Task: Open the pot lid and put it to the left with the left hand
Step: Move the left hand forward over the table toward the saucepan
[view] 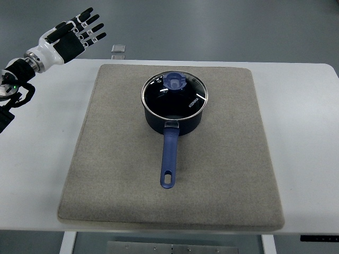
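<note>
A dark blue saucepan (174,120) stands on the grey mat (111,159) in the middle of the table, its long blue handle (169,156) pointing toward me. A glass lid (175,95) with a metal rim and a blue knob (174,80) sits closed on the pot. My left hand (79,30) hovers at the top left, beyond the table's far edge, well away from the lid. Its fingers are spread and hold nothing. The right arm does not show.
The white table (302,121) extends around the mat on both sides. A small grey block (118,49) lies at the table's far edge, between my left hand and the pot. Bare mat lies left of the pot.
</note>
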Action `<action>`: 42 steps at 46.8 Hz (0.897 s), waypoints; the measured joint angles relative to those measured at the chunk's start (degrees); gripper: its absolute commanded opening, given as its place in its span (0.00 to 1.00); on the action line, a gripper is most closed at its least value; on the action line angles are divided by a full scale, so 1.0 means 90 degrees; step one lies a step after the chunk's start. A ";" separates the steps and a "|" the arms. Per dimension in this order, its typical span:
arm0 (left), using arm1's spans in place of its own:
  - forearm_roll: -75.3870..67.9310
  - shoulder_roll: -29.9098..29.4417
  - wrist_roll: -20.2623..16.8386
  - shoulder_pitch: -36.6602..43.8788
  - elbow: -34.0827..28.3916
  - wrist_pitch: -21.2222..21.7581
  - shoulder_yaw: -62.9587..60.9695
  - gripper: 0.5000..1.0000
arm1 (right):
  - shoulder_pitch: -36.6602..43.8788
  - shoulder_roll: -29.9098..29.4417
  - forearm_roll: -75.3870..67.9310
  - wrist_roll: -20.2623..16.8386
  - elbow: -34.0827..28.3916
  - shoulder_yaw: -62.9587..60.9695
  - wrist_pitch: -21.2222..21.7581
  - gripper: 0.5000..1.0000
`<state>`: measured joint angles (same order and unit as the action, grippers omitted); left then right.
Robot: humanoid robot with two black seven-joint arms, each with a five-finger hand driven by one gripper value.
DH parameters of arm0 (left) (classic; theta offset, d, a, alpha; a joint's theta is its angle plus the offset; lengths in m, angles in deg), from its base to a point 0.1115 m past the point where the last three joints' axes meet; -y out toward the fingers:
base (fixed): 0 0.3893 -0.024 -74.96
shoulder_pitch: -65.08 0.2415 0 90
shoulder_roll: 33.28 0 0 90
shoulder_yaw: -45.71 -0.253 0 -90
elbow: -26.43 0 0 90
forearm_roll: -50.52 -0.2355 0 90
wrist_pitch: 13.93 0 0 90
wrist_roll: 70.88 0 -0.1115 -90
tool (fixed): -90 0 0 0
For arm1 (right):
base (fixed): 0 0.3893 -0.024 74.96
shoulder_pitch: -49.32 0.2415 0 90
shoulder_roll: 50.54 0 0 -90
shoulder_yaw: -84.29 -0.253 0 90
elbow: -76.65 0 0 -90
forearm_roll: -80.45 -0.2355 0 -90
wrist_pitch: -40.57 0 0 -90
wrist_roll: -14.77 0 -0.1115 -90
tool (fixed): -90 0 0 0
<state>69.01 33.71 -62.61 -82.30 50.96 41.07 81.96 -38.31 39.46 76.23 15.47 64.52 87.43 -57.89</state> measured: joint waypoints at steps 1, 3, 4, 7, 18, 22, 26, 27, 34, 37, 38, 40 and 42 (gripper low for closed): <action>-0.0008 -0.0001 0.0000 -0.0011 0.0000 0.0000 -0.0001 0.99 | 0.0000 0.0000 0.0000 0.0000 0.0000 -0.0001 0.0000 0.83; -0.0075 -0.0002 -0.0001 -0.0020 0.0000 0.0000 -0.0002 0.99 | 0.0001 0.0000 0.0000 0.0001 0.0000 -0.0002 0.0000 0.83; -0.0138 -0.0002 -0.0001 -0.0023 0.0000 0.0000 -0.0004 0.99 | 0.0000 0.0000 0.0000 0.0000 0.0000 -0.0001 -0.0001 0.83; -0.0449 -0.0027 -0.0007 -0.0049 0.0006 0.0000 -0.0006 0.99 | 0.0000 0.0000 0.0000 0.0000 0.0000 0.0001 -0.0001 0.83; -0.2276 -0.0321 -0.0447 -0.0223 0.0012 0.0000 0.0003 0.99 | 0.0001 0.0000 0.0000 0.0000 0.0000 -0.0003 -0.0003 0.83; -0.2685 -0.0347 -0.0751 -0.0223 0.0024 0.0000 0.0002 0.99 | 0.0000 0.0000 0.0000 0.0000 0.0000 -0.0003 -0.0003 0.83; -0.3244 -0.0432 -0.0878 -0.0247 0.0065 0.0000 0.0002 0.99 | 0.0001 0.0000 0.0000 0.0000 0.0000 0.0000 -0.0003 0.83; -0.3396 -0.0447 -0.0884 -0.0262 0.0083 0.0000 0.0003 0.99 | 0.0001 0.0000 0.0000 0.0000 0.0000 0.0001 -0.0003 0.83; -0.4566 -0.0558 -0.0950 -0.0488 0.0166 0.0000 0.0003 0.99 | 0.0000 0.0000 0.0000 0.0000 0.0000 0.0002 0.0000 0.83; -0.5072 -0.0606 -0.1048 -0.0586 0.0251 0.0000 0.0003 0.99 | 0.0000 0.0000 0.0000 0.0000 0.0000 -0.0002 0.0000 0.83; -0.5237 -0.0619 -0.1087 -0.0610 0.0298 -0.0001 0.0002 0.99 | 0.0000 0.0000 0.0000 0.0000 0.0000 -0.0001 0.0001 0.83; -0.5623 -0.0696 -0.1185 -0.0662 0.0450 -0.0002 -0.0001 0.99 | 0.0001 0.0000 0.0000 0.0001 0.0000 0.0000 0.0000 0.83; -0.5964 -0.0811 -0.1278 -0.0704 0.0657 -0.0001 -0.0002 0.99 | 0.0001 0.0000 0.0000 0.0001 0.0000 -0.0003 -0.0001 0.83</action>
<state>15.33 26.41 -74.11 -88.63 56.88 41.07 81.95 -38.30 39.46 76.24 15.47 64.52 87.41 -57.89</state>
